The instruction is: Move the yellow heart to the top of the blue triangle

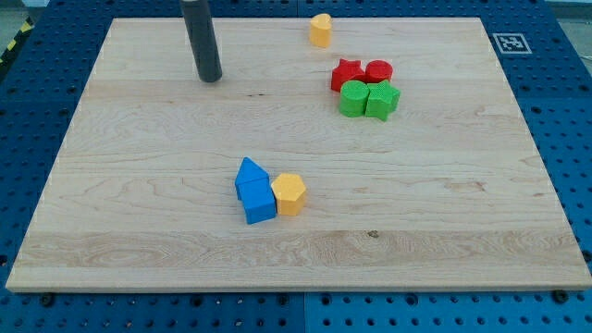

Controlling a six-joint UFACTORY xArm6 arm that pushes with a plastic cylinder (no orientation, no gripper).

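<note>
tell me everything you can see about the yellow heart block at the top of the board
The yellow heart is a small, matte yellow block with ridged sides, lying flat near the wooden board's top edge, right of centre. Nothing touches it. The red and green blocks cluster below to its right. My tip rests well off to its left.

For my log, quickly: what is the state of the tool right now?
No gripper: my tip holds nothing, touches no block, far up-left of the blue triangle and left of the yellow heart.
</note>
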